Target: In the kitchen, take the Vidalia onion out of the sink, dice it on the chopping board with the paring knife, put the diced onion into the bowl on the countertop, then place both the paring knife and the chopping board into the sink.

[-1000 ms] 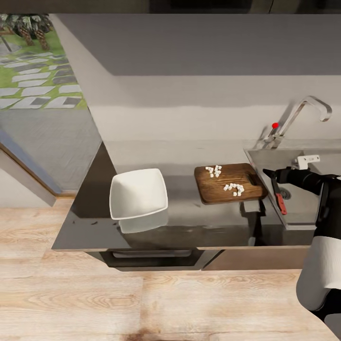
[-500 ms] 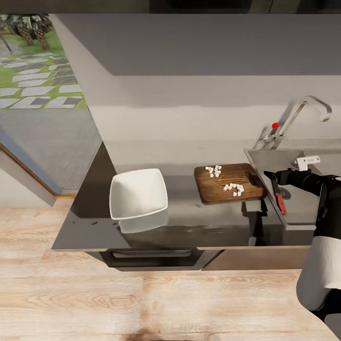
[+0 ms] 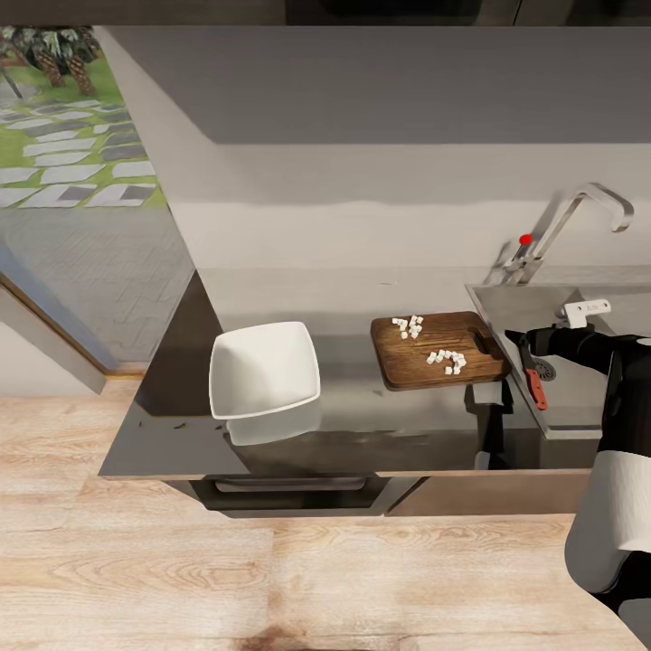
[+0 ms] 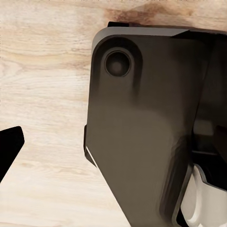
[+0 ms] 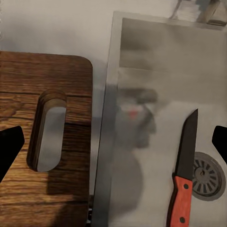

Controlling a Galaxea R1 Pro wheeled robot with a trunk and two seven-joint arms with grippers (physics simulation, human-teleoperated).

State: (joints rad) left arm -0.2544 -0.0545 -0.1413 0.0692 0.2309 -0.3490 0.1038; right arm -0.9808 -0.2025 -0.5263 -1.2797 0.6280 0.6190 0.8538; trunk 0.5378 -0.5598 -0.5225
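Nearest, at the head view's right edge, the right arm's white segment rises, and the black forearm reaches from it forward over the front of the rectangular grey stainless steel sink. The right gripper hangs above the basin beside its left wall, its black fingertips spread wide and grasping nothing. Below it the small paring knife with a red handle and short dark blade lies flat on the basin floor, released, its handle toward the front wall and its tip pointing to the back, just beside the round drain.

The left gripper's state cannot be told; one dark fingertip shows over pale wooden floor, next to a dark grey body panel of the robot.

On the long glossy dark grey countertop, the white shallow square bowl stands near the front edge toward the left end. The dark brown rectangular wooden chopping board lies touching the sink's left rim, its slot nearest the basin. Tiny white cubes of diced Vidalia onion sit on the board in two small clusters.

At the sink's back edge stands the tall steel faucet with its red-knobbed lever.
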